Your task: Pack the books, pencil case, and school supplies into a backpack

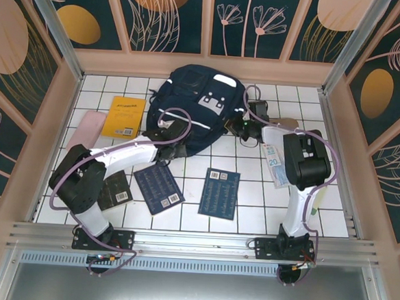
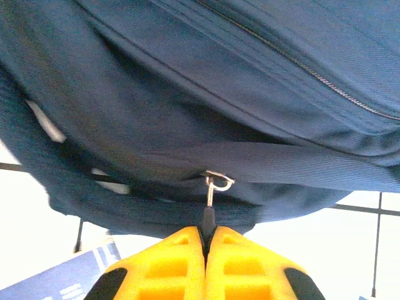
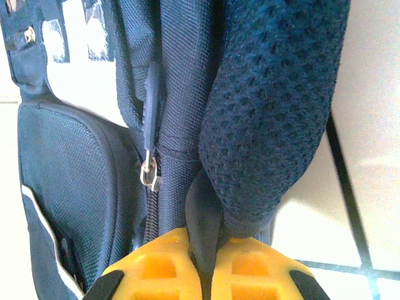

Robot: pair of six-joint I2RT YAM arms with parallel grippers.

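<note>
Packing unstarted: four thin paperback books [image 1: 219, 192] loose on white tiled worktop [image 1: 254, 215]; left tool [image 2: 205, 232] pinches large navy-blue fabric backpack's [image 1: 190, 98] metal zipper pull [image 2: 209, 194], right tool [image 3: 206, 247] clamps its dark strap [image 3: 203, 206].

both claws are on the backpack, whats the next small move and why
Probably draw the left claw a little along the zipper line. It is shut on the zipper pull, the backpack looks closed there, and the right claw is shut on a strap, which should brace the bag. The books lie outside it.
</note>
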